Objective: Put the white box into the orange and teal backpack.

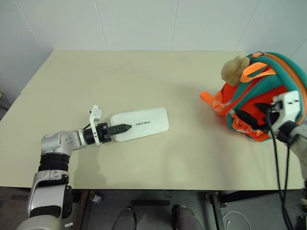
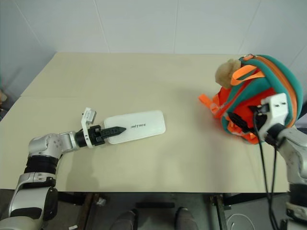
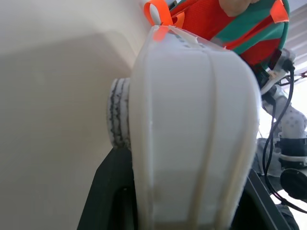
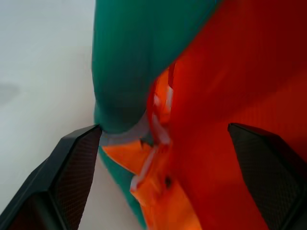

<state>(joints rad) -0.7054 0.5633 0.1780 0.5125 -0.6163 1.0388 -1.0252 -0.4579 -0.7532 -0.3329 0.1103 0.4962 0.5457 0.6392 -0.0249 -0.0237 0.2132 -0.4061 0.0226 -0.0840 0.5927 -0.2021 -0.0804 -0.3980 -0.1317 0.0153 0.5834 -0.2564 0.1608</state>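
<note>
One white box (image 1: 141, 124), one orange and teal backpack (image 1: 268, 91)

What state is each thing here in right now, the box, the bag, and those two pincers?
White box: held just above the table, one end clamped by the left pincer.
Backpack: standing at the table's right edge, apart from the box; whether it is zipped open cannot be told.
Plush toy: attached at the backpack's top.
Left pincer: shut on the box.
Right pincer: open wide, against the backpack's orange front, gripping nothing.
</note>
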